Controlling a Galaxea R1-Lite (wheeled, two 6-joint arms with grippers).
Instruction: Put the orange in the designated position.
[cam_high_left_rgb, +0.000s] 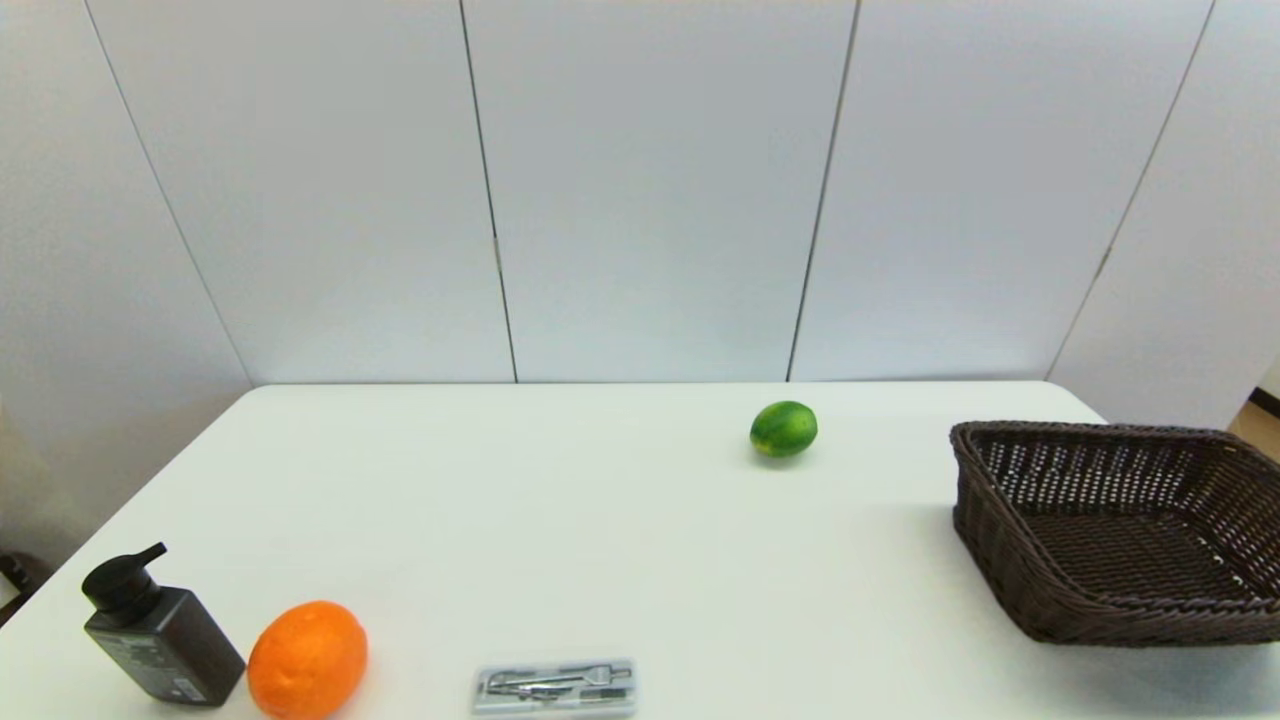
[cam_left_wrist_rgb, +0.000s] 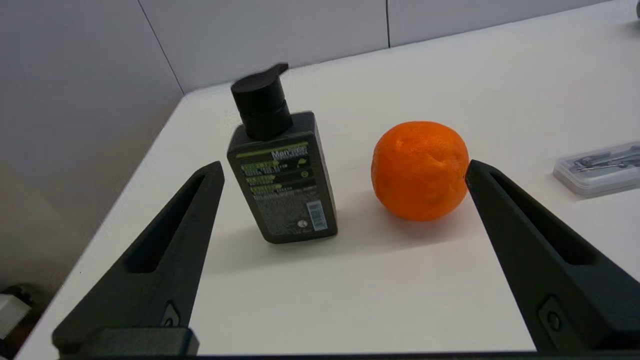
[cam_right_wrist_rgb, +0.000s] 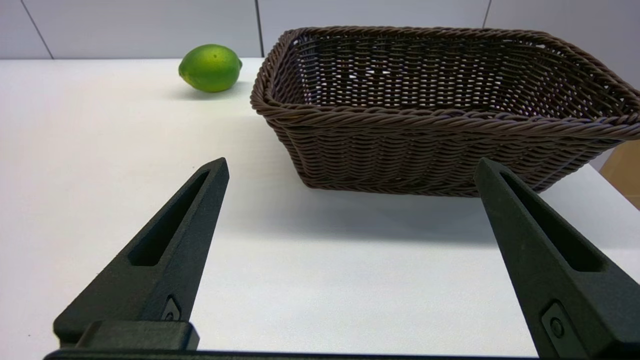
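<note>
While spread wide, left claw (cam_left_wrist_rgb: 345, 167) holds nothing | orange (cam_left_wrist_rgb: 420, 170) near.

- White table (cam_high_left_rgb: 620, 540) carries 5 things:
- orange (cam_high_left_rgb: 307, 659)
- dark pump bottle (cam_high_left_rgb: 158, 632)
- clear tool case (cam_high_left_rgb: 555, 688)
- green fruit (cam_high_left_rgb: 783, 429)
- brown wicker basket (cam_high_left_rgb: 1010, 580)

The only writing stands on the dark pump bottle (cam_left_wrist_rgb: 281, 180) on the bench (cam_left_wrist_rgb: 350, 280). On its label (cam_left_wrist_rgb: 282, 192), at the top, the word "Men" can be read in pale letters. Under it there are green bands and lines of small print, too small to read. A barcode (cam_left_wrist_rgb: 317, 216) sits at the lower corner of the label; its digits cannot be read.
</note>
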